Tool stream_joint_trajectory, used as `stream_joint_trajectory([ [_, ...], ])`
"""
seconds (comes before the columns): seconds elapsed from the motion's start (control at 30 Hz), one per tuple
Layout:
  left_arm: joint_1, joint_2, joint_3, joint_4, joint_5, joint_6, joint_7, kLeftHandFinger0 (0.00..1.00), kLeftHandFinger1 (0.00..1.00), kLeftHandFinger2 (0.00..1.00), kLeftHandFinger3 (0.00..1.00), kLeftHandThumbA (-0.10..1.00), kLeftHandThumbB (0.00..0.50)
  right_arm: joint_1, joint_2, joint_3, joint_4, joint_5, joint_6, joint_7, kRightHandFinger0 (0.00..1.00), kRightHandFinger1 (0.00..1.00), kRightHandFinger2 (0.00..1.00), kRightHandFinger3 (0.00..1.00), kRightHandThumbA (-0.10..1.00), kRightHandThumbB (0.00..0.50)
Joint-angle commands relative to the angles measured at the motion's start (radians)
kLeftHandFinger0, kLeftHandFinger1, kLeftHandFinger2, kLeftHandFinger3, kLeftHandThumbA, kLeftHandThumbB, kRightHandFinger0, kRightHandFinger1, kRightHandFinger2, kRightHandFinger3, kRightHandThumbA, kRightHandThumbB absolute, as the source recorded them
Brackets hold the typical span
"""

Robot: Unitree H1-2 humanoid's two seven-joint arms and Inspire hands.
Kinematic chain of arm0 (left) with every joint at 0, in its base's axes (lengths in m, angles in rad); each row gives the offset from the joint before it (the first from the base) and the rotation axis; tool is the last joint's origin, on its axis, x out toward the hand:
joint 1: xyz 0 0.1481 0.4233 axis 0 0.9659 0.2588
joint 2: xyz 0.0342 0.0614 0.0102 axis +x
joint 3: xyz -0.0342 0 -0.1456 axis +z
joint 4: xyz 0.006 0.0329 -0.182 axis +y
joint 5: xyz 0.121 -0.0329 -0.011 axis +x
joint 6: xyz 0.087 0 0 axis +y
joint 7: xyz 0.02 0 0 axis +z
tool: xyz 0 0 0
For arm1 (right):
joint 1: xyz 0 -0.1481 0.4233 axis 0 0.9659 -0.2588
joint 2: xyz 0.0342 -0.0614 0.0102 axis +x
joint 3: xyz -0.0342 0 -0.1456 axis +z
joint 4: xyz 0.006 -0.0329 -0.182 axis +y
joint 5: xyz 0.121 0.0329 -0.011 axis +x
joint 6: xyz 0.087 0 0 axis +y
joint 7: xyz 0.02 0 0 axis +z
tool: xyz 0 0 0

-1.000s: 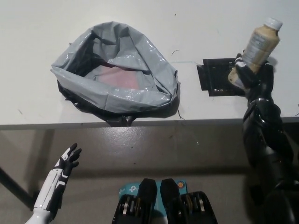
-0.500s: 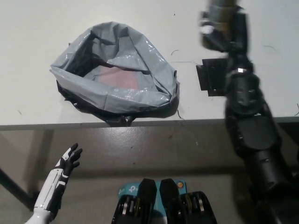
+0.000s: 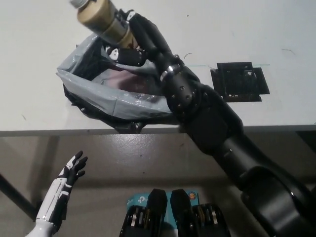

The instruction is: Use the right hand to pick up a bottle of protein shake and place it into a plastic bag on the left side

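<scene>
My black right hand (image 3: 132, 37) is shut on the protein shake bottle (image 3: 101, 17), a tan bottle with a pale cap, tilted so the cap points to the upper left. Hand and bottle hang over the far rim of the grey plastic bag (image 3: 111, 96), which lies open on the white table (image 3: 44, 34) at the left. Something pink shows inside the bag. The right forearm crosses the bag's right side and hides it. Low at the left, below the table edge, my white left hand (image 3: 71, 170) rests with fingers apart and holds nothing.
A flat black plate (image 3: 239, 81) lies on the table to the right of the bag. The table's front edge (image 3: 59, 132) runs across the middle of the picture, with brown floor below it.
The right arm has swung the bottle from the table's right side leftward to above the bag's far rim. The left hand has stayed where it was.
</scene>
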Motion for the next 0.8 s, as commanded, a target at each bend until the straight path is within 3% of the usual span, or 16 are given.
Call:
stream_joint_trajectory([
  [0.0,-0.013,0.013,0.001,-0.035,-0.007,-0.017,-0.013,1.0,1.0,1.0,1.0,1.0,0.304,-0.071,0.02,0.023,0.087,-0.079,-0.074,-0.062,0.0,0.31,0.75,0.7,-0.1,0.142],
  [0.07,-0.016,0.015,-0.001,-0.04,0.005,-0.018,-0.011,1.0,1.0,1.0,1.0,1.0,0.294,-0.075,0.025,0.035,0.161,-0.093,-0.097,-0.083,0.0,0.37,0.78,0.8,-0.1,0.133],
  [0.17,-0.022,0.017,0.0,-0.047,0.002,-0.015,-0.013,1.0,1.0,1.0,1.0,1.0,0.284,-0.079,0.021,0.053,0.231,-0.116,-0.109,-0.105,0.0,0.4,0.8,0.86,-0.1,0.126],
  [0.33,-0.041,0.019,-0.003,-0.031,-0.002,-0.027,-0.018,1.0,1.0,1.0,1.0,1.0,0.294,-0.081,0.014,0.052,0.286,-0.115,-0.116,-0.096,0.0,0.4,0.8,0.84,-0.1,0.131],
  [0.37,-0.044,0.019,-0.003,-0.027,-0.004,-0.031,-0.019,1.0,1.0,1.0,1.0,1.0,0.279,-0.083,0.013,0.04,0.297,-0.091,-0.098,-0.026,0.1,0.51,0.9,0.92,0.09,0.221],
  [0.4,-0.048,0.019,-0.003,-0.025,-0.005,-0.033,-0.02,1.0,1.0,1.0,1.0,1.0,0.277,-0.088,0.012,0.034,0.306,-0.077,-0.084,0.023,0.16,0.51,0.81,0.86,0.25,0.235],
  [0.43,-0.05,0.019,-0.004,-0.026,-0.004,-0.031,-0.019,1.0,1.0,1.0,1.0,1.0,0.282,-0.09,0.011,0.035,0.31,-0.074,-0.082,0.05,0.31,0.68,0.98,1.0,0.36,0.32],
  [0.47,-0.051,0.018,-0.005,-0.028,-0.001,-0.027,-0.019,1.0,1.0,1.0,1.0,1.0,0.283,-0.095,0.008,0.037,0.313,-0.064,-0.067,0.125,0.74,0.99,1.0,1.0,0.55,0.385],
  [0.5,-0.051,0.017,-0.006,-0.029,0.0,-0.025,-0.018,1.0,1.0,1.0,1.0,1.0,0.284,-0.098,0.006,0.037,0.314,-0.056,-0.052,0.181,0.88,1.0,1.0,1.0,0.57,0.382],
  [0.53,-0.05,0.016,-0.008,-0.033,-0.003,-0.022,-0.021,1.0,1.0,1.0,1.0,1.0,0.284,-0.095,0.002,0.036,0.313,-0.04,-0.051,0.264,1.0,1.0,1.0,1.0,0.67,0.468],
  [0.6,-0.052,0.018,-0.01,-0.035,0.005,-0.024,-0.021,1.0,1.0,1.0,1.0,1.0,0.274,-0.087,0.0,0.04,0.309,-0.039,-0.045,0.31,1.0,1.0,1.0,1.0,0.67,0.497],
  [0.77,-0.069,0.024,-0.011,-0.038,-0.001,-0.006,-0.028,1.0,1.0,1.0,1.0,1.0,0.276,-0.07,-0.005,0.005,0.295,-0.017,-0.075,0.293,1.0,1.0,1.0,1.0,0.69,0.5],
])
